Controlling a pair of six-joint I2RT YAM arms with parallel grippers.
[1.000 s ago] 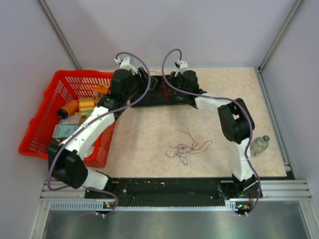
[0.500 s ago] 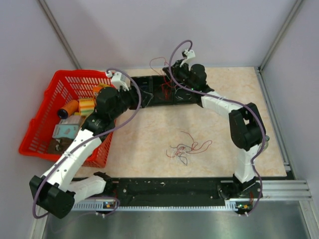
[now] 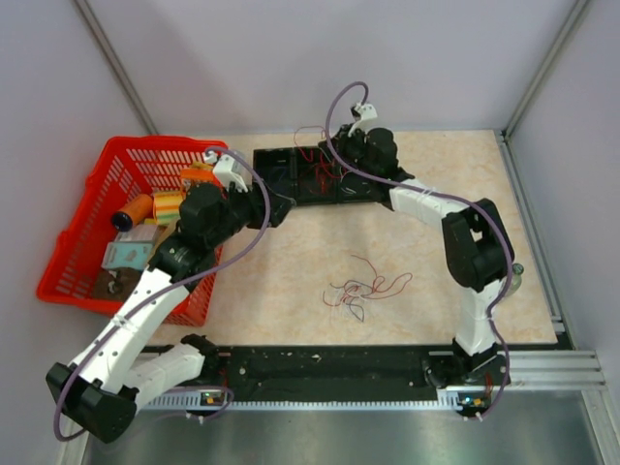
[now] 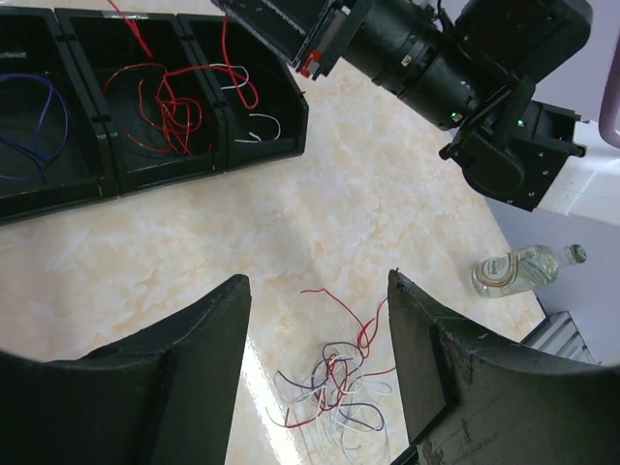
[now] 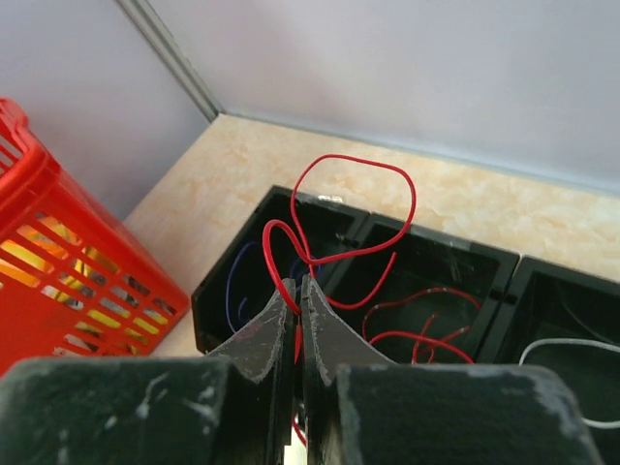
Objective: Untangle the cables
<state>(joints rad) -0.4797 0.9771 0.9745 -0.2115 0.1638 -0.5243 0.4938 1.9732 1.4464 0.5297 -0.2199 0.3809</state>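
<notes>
The tangle of cables [image 3: 366, 286], thin red, white and dark strands, lies in the middle of the table and shows between my left fingers [image 4: 339, 387]. My left gripper [image 3: 283, 207] [image 4: 317, 281] hangs open and empty above the table, between the tangle and a black three-compartment tray [image 3: 281, 155]. My right gripper [image 3: 331, 161] [image 5: 295, 283] is shut on a red cable [image 5: 412, 194], which loops up above the tray [image 5: 358, 228]. The tray [image 4: 116, 184] holds blue cables [image 4: 39, 116] on the left, red [image 4: 165, 107] in the middle, and white with some red [image 4: 257, 121] on the right.
A red basket [image 3: 97, 242] full of small items stands at the left, under my left arm. A clear bottle [image 3: 506, 281] [image 4: 523, 266] stands near the table's right edge, by my right arm. Grey walls close in the back and sides.
My left gripper has drawn back from the tray toward the table's middle and opened wider. My right gripper has risen above the tray, still shut on the red cable.
</notes>
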